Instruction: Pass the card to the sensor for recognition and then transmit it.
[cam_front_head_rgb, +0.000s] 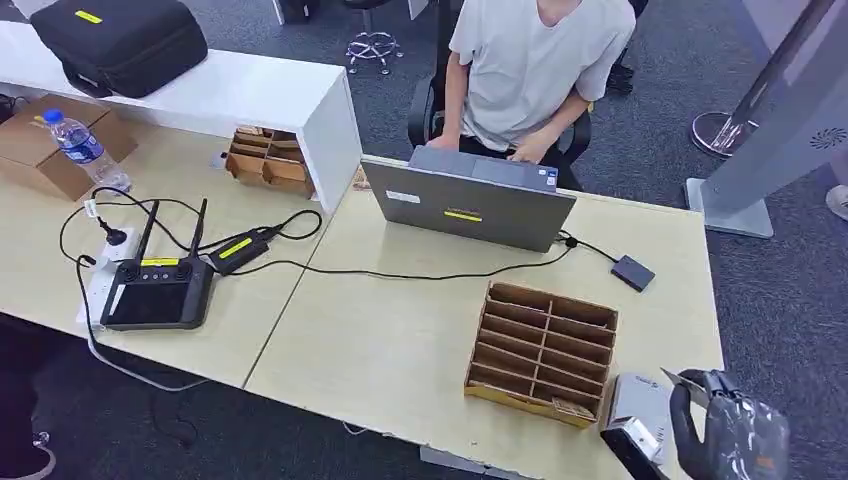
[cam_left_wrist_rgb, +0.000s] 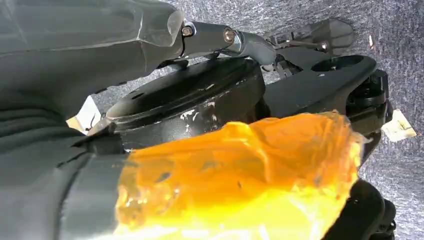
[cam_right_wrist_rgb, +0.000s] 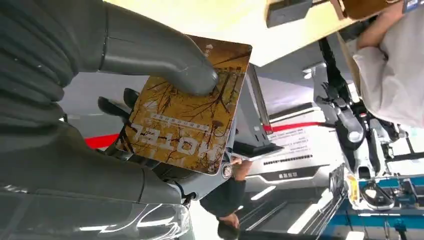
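Brown hotel card (cam_right_wrist_rgb: 187, 117) held in the robot's right hand (cam_right_wrist_rgb: 100, 100).
Its thumb presses the card against the dark fingers (cam_right_wrist_rgb: 112, 107), just beside the grey sensor box (cam_front_head_rgb: 637, 412) at the counter (cam_front_head_rgb: 400, 350) corner. Left hand state: cannot tell.

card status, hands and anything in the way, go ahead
Right hand holds the card, thumb pressed on its face. Left hand down by the floor, grip unclear. Sensor box sits close beside the right hand, nothing between.

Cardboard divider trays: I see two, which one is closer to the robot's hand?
The flat one beside the right hand; the other sits tucked against the white shelf.
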